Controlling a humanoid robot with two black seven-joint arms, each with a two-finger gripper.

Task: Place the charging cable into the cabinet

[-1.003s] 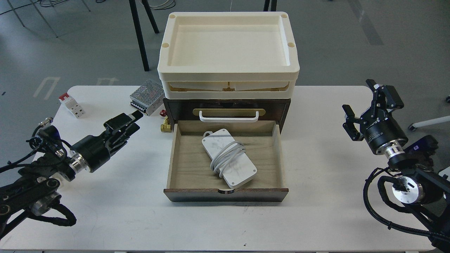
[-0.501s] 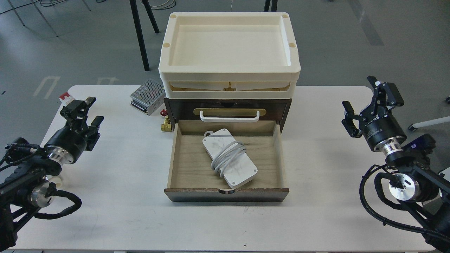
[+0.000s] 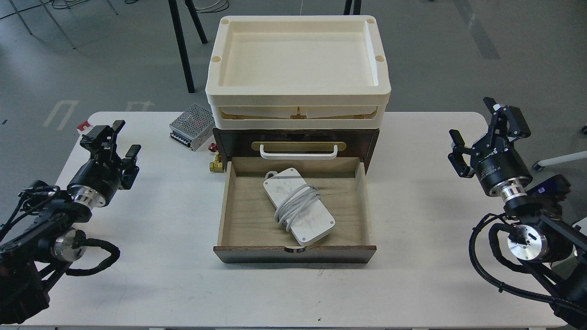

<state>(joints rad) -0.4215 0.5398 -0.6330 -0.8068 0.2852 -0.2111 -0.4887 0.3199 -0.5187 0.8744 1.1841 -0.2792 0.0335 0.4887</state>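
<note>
In open cabinet (image 3: 296,137) drawer: charging cable (image 3: 299,205) flat, long axis diagonal, far-left to near-right.

The cabinet (image 3: 296,137) stands at the back middle of the table (image 3: 412,284). Its drawer (image 3: 293,250) is pulled out toward the front. The charging cable (image 3: 298,205) lies slanted in the drawer. Two trays (image 3: 298,98) sit stacked on top of the cabinet. Just left of the cabinet is a small valve (image 3: 215,162). Behind that is a metal box with holes (image 3: 192,126). Far left of the cabinet is the left gripper (image 3: 112,140). Far right of the cabinet is the right gripper (image 3: 479,133).
</note>
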